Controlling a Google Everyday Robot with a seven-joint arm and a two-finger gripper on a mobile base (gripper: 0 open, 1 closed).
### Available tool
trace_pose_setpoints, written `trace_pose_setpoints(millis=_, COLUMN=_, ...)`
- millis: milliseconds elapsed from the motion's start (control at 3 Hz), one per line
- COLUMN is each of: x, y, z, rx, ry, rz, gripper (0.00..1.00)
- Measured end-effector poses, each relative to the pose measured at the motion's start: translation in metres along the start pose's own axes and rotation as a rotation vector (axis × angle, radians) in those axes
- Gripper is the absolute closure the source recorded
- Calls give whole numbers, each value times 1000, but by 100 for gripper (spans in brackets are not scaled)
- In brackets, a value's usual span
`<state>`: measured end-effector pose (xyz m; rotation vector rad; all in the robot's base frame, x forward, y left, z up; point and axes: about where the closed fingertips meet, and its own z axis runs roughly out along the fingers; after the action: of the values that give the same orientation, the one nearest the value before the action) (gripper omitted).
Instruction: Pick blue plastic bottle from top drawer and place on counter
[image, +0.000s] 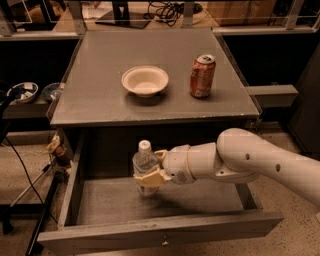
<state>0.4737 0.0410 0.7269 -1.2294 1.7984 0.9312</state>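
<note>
End effector (150, 167) clamped around blue plastic bottle (143, 160) inside top drawer (210, 228); label unreadable.

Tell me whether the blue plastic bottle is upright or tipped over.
Upright: the blue plastic bottle has its white cap pointing up, inside the top drawer, with the hand gripping its body.

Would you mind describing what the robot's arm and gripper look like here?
The arm is smooth and white, built of rounded segments with a few small dark dots. It narrows to a wrist with a pale yellowish band. The gripper, over the top drawer, has tan jaws. No cables show on it.
</note>
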Motion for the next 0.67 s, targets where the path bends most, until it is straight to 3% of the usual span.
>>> trace_pose_setpoints(millis=333, x=-3, y=-1, z=4, rx=-6, ry=7, rz=-1, gripper=100)
trace_pose_setpoints(millis=667, x=-58, y=-3, z=8, rx=-41, ry=-3, rz=-77, gripper=100)
